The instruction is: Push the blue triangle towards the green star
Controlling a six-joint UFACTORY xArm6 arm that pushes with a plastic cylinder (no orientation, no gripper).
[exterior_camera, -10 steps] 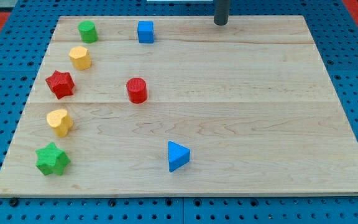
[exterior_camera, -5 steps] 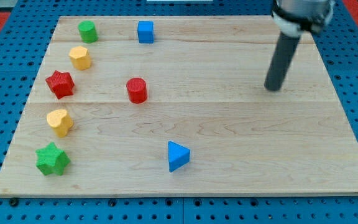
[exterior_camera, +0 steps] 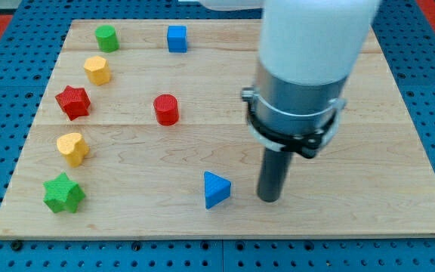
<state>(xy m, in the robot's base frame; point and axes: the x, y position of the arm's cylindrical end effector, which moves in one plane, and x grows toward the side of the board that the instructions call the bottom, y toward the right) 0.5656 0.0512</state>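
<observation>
Now my tip (exterior_camera: 269,199) has swung down from the far edge to just right of the untouched blue triangle block (exterior_camera: 216,189), lined up to push left toward the green star block (exterior_camera: 64,193); no gripper fitted.

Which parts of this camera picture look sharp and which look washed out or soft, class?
In the camera view, the blue triangle block, green star block and wooden board are crisp under even light; the arm's white upper housing is overexposed and featureless; my tip stands just right of the triangle, casting only a faint shadow.
</observation>
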